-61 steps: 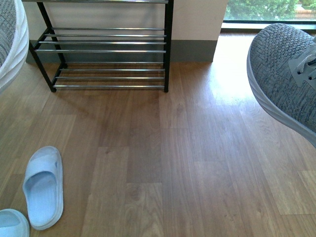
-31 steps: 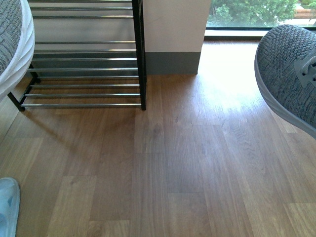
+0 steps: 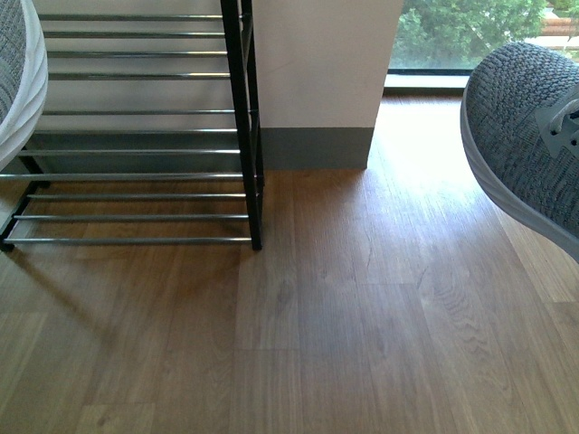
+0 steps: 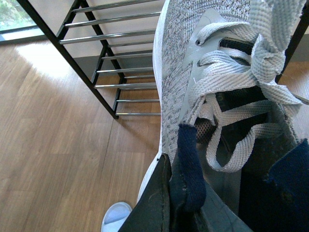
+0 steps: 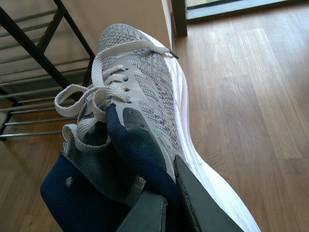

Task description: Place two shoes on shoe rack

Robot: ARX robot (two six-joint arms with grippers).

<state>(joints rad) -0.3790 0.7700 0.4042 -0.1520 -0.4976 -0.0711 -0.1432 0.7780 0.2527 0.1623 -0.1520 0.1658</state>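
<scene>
I hold a grey knit sneaker in each gripper, above the wood floor. The left sneaker (image 4: 212,72) shows its laces and navy lining, and my left gripper (image 4: 186,193) is shut on its navy collar. In the front view its grey knit and white sole (image 3: 23,90) show at the left edge. My right gripper (image 5: 169,188) is shut on the collar of the right sneaker (image 5: 140,87), whose toe (image 3: 525,136) hangs at the right edge. The shoe rack (image 3: 136,176), black-framed with chrome bars, stands ahead to the left, its bars bare.
A white wall pillar with a grey baseboard (image 3: 317,149) stands right of the rack. Beyond it is a floor-level window (image 3: 470,36). A pale blue slide (image 4: 116,216) lies on the floor below the left sneaker. Wood floor (image 3: 362,316) stretches ahead.
The rack has come closer and slid left in the front view. The pale blue slides have dropped out of that view. Both sneakers stay held.
</scene>
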